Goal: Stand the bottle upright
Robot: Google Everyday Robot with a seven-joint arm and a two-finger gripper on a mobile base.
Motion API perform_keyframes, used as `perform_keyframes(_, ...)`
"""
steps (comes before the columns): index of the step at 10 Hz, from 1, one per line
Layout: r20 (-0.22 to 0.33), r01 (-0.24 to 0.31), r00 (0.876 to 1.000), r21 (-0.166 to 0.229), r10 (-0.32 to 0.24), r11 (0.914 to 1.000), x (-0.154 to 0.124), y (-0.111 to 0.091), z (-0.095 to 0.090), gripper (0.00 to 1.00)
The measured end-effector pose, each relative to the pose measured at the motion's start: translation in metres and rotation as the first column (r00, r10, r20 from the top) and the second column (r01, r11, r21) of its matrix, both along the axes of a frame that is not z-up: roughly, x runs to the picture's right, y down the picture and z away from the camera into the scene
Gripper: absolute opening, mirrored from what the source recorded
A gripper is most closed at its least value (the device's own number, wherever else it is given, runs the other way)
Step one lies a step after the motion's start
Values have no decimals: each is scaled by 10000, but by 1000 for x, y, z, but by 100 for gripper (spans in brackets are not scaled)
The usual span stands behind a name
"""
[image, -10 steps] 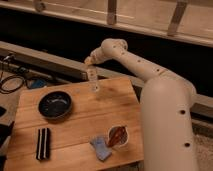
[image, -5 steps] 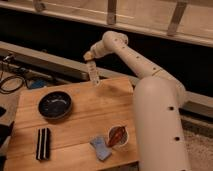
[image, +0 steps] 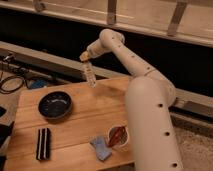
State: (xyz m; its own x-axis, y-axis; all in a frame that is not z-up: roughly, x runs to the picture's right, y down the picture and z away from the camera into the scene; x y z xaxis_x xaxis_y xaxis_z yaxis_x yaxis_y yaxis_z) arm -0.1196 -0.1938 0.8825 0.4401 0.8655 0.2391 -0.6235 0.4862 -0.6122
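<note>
The bottle [image: 89,75], slim, whitish and translucent, hangs nearly upright with a slight tilt, cap end up in the gripper. My gripper [image: 85,58] is shut on its top and holds it over the far edge of the wooden table [image: 105,107]. The bottle's base is above the table; it does not touch. The white arm reaches in from the right and arches over the table's back right corner.
A dark bowl [image: 55,105] sits on the left of the table. A black striped block [image: 44,143] lies at the front left. A white cup with red-brown contents [image: 118,136] and a blue packet [image: 101,148] sit at the front edge. Cables [image: 12,82] lie left of the table.
The gripper has carried the bottle slightly up and to the left along the table's far edge. The arm's body has shifted left with it. The grip has not changed.
</note>
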Motion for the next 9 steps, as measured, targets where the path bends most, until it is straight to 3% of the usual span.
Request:
perform_keyframes(3, -96, -811, 9965, 1037, 825, 9913, 18, -4, -13, 0)
perform_keyframes(4, -55, -841, 9963, 1225, 854, 9889, 19, -4, -14, 0)
perform_keyframes(9, 80, -817, 9966, 1345, 814, 9875, 19, 1, -6, 0)
